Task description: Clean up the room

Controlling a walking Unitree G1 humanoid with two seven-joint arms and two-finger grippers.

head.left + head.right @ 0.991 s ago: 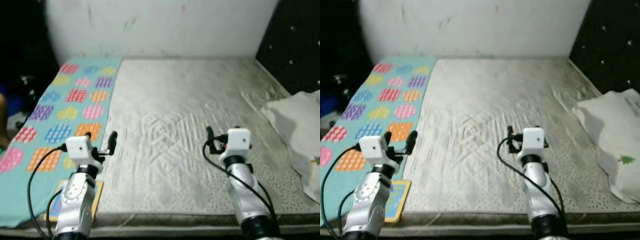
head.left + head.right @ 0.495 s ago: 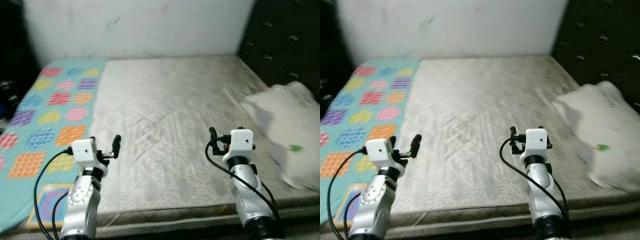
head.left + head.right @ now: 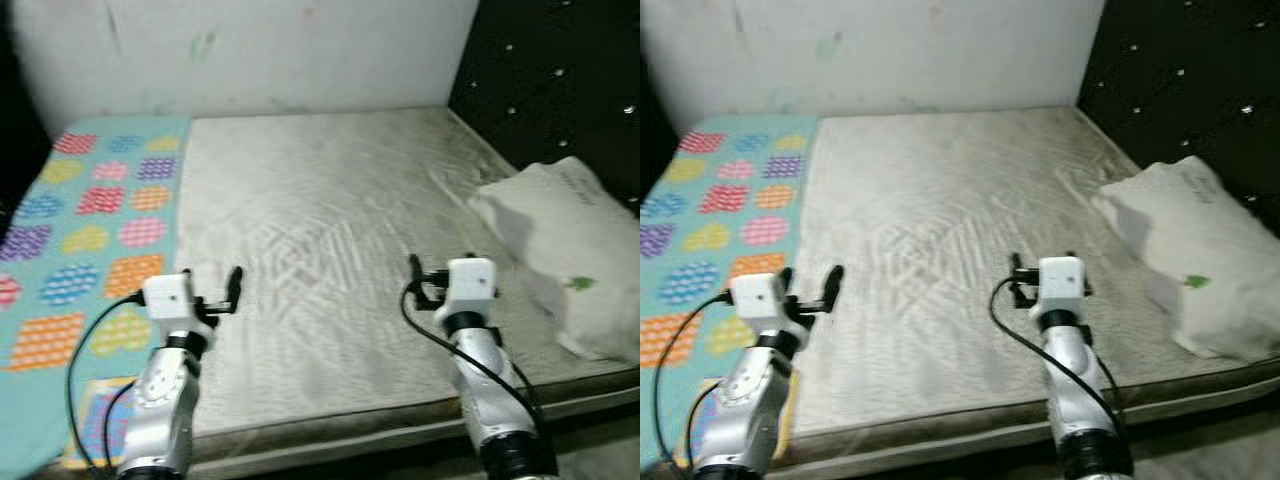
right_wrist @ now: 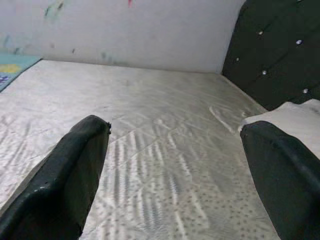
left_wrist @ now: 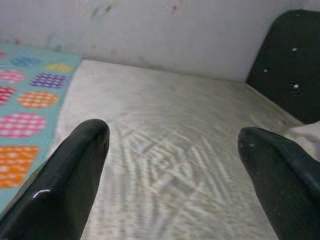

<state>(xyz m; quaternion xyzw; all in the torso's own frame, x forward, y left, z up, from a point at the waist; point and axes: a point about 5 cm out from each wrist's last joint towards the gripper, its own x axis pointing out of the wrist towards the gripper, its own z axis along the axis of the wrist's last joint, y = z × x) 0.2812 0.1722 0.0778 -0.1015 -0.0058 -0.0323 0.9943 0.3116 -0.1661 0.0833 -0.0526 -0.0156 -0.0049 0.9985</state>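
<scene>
Panned rightward, both open tools, left tool (image 3: 232,283) and right tool (image 3: 416,272), hover over bare mattress (image 3: 330,210) beside pillow (image 3: 560,250).

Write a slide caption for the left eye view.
Both open grippers, left and right, over a bare mattress; pillow at right.

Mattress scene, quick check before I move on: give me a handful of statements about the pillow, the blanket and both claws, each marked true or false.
1. The white pillow lies at the mattress's right edge, by the black headboard. True.
2. The left claw is shut on the blanket. False: its fingers are spread wide with nothing between them, above the mattress.
3. The patterned blanket covers the mattress's left side. True.
4. The right claw grips the pillow. False: it is open and empty; the pillow is off to its right.
5. A colourful flat item lies at the blanket's near corner. True.
</scene>
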